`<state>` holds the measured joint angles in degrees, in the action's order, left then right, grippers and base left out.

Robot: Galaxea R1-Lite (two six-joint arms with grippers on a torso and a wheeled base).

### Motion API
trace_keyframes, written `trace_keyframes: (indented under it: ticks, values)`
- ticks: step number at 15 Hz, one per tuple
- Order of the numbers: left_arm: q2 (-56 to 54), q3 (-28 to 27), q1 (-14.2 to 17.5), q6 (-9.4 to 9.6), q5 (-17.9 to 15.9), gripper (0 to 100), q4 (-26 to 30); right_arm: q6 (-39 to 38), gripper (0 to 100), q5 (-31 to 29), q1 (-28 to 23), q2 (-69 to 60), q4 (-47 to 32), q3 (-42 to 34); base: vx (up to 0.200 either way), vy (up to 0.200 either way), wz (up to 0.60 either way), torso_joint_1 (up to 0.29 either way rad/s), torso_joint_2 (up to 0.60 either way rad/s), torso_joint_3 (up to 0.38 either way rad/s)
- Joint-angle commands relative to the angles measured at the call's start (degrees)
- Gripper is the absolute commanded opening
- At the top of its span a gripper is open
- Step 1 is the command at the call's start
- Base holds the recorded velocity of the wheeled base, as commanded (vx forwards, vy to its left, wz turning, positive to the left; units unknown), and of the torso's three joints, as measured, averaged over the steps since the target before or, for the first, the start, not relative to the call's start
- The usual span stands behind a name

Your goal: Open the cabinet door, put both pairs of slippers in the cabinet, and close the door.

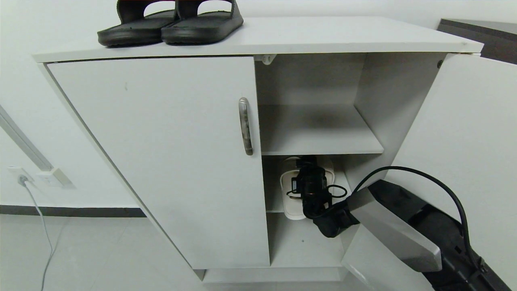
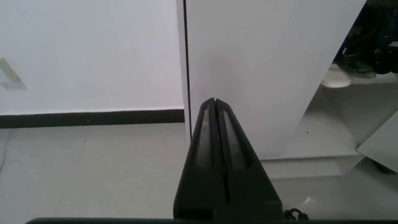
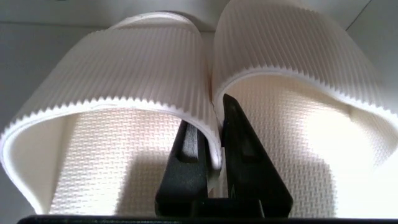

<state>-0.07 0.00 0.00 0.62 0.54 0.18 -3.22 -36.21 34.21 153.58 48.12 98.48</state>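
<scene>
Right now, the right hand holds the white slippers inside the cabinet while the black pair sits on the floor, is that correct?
Not quite: the head view shows the black pair on top of the cabinet, not the floor. The right hand holds the white slippers inside.

R gripper (image 3: 212, 119) low, arm extended fwd, jaws clamped on white slippers (image 3: 124, 68), L gripper (image 2: 215, 104) jaws together
</scene>
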Motion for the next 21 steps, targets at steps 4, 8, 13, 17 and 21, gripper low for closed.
trace_keyframes:
  ticks: [4,8,13,17,21]
  values:
    - [0.07,0.00,0.00,-0.01,-0.01,0,-0.01,-0.21,0,0.08,0.07,-0.65,0.14,-0.48,0.000,0.000,0.00,0.000,0.00,0.000]
    - [0.07,0.00,0.00,-0.01,-0.01,0,-0.01,-0.21,100,0.08,0.69,-2.41,1.28,-4.78,0.000,0.000,0.00,0.000,0.00,0.000]
    - [0.07,0.00,0.00,-0.01,-0.01,0,-0.01,-0.21,100,0.00,3.41,-10.49,7.87,-18.58,0.000,0.000,0.00,0.000,0.00,0.000]
    - [0.07,0.00,0.00,-0.01,-0.27,0,-0.01,-0.21,100,-0.27,6.49,-19.37,15.78,-33.70,0.000,0.000,0.00,0.000,0.00,0.000]
    - [0.07,0.00,0.00,-0.01,-0.36,0,-0.01,-0.65,100,-0.18,10.79,-27.28,21.76,-49.17,0.000,0.000,0.00,0.000,0.00,0.000]
